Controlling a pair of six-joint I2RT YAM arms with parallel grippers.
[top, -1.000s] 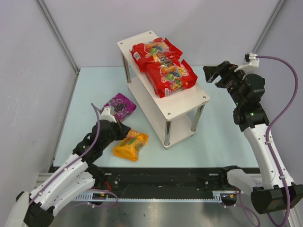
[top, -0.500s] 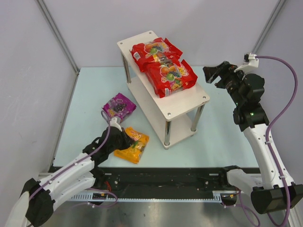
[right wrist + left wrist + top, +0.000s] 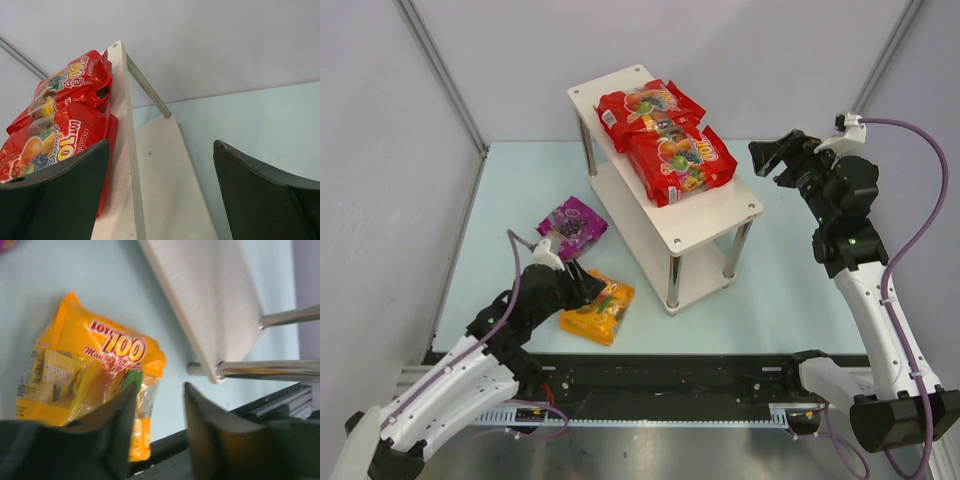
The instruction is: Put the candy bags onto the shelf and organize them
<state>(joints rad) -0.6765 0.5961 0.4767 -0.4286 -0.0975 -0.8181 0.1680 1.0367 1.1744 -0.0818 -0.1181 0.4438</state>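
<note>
Gaping empty, left claw (image 3: 159, 390) hovers at orange bag (image 3: 100, 360) edge; right claw (image 3: 160, 145) likewise spread.

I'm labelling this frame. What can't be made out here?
Top view: the left gripper overlaps the orange-yellow bag; contact cannot be told.
Top view: the upper board of the shelf hides most of its lower tier.
Left wrist view: the purple bag is cut off by the top-left corner.
Right wrist view: the right gripper and the left edge hide part of the red bags.
</note>
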